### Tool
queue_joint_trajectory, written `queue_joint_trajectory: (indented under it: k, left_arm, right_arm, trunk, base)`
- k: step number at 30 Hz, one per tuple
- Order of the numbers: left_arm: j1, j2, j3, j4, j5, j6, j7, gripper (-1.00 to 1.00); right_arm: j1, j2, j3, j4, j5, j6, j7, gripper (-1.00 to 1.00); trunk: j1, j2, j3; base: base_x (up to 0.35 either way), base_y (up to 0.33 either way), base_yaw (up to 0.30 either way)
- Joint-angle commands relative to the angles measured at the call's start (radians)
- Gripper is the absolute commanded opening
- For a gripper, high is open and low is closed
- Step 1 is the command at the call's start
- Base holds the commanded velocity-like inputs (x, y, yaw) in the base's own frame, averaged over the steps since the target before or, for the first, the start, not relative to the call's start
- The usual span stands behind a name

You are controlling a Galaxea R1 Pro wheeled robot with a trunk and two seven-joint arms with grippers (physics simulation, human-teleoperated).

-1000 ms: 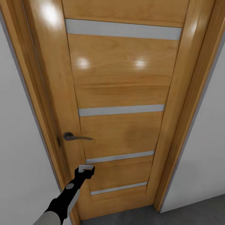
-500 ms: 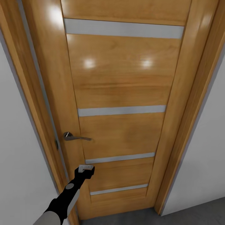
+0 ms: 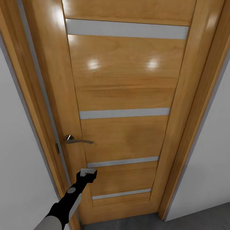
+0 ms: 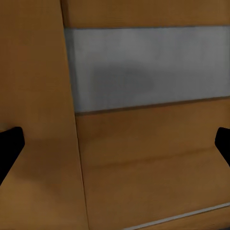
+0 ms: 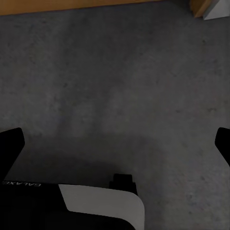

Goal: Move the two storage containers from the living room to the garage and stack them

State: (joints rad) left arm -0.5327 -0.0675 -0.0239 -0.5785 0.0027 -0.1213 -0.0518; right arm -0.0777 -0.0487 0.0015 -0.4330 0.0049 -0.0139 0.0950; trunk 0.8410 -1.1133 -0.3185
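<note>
One wooden door (image 3: pixel 127 95), slightly ajar, four grey inset strips (image 3: pixel 124 113), one lever handle (image 3: pixel 76 140). Left gripper (image 3: pixel 88 172) against door below handle, fingers wide apart, empty. Right gripper (image 5: pixel 115 143) spread wide, empty, over dark-grey floor (image 5: pixel 120 72). Robot base (image 5: pixel 103 203) below.

Bright, even light; glare spots on the glossy door (image 3: pixel 124 86); wrist views soft and blurred.

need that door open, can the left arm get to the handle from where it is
Probably yes. The left gripper is open at the door face, just below the door handle, and nothing sits between them. It would only need to lift slightly and shift toward the frame.
</note>
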Motion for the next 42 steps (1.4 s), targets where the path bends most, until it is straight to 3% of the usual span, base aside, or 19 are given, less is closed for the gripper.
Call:
queue_joint_trajectory:
  k: [1, 22, 33, 42]
  left_arm:
    - [-0.001, 0.000, -0.001, 0.000, 0.000, -0.003, -0.002, 1.00]
    - [-0.017, 0.000, 0.000, 0.047, 0.000, -0.001, -0.002, 1.00]
    - [-0.095, 0.000, 0.001, 0.155, 0.000, -0.001, -0.001, 1.00]
    - [-0.112, 0.005, 0.002, 0.172, 0.000, 0.001, 0.000, 1.00]
  right_arm:
    - [0.000, 0.000, 0.000, 0.000, 0.000, -0.001, 0.003, 1.00]
    - [0.000, 0.000, 0.000, 0.000, 0.001, -0.001, 0.003, 1.00]
    - [0.000, 0.000, 0.001, 0.000, 0.001, -0.001, 0.004, 1.00]
    - [0.000, 0.000, 0.001, 0.000, 0.001, -0.001, 0.003, 1.00]
  trunk:
    - [0.000, -0.001, -0.001]
    - [0.000, -0.001, -0.001]
    - [0.000, -0.001, -0.001]
    - [0.000, -0.001, -0.001]
  base:
    - [0.001, 0.000, 0.000]
    - [0.000, 0.000, 0.000]
    - [0.000, 0.000, 0.000]
    - [0.000, 0.000, 0.000]
